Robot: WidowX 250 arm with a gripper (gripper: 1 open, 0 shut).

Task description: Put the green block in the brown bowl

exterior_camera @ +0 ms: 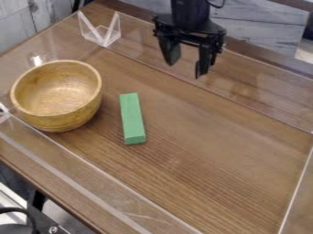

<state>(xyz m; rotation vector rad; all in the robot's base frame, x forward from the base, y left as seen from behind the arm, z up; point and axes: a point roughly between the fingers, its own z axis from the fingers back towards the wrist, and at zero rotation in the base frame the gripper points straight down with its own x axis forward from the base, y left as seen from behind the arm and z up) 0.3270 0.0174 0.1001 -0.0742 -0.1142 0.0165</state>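
Observation:
The green block [132, 118] lies flat on the wooden table, its long side running roughly front to back, just right of the brown bowl [55, 93]. The bowl sits upright at the left with nothing inside it. My gripper [188, 57] hangs at the back of the table, pointing down, well behind and to the right of the block. Its black fingers [202, 61] stand apart with nothing between them.
A clear plastic wall [98, 28] rims the table, with a folded clear corner piece at the back left. The wooden tabletop [221, 146] stretches to the right and front of the block. Dark cables show at the bottom left.

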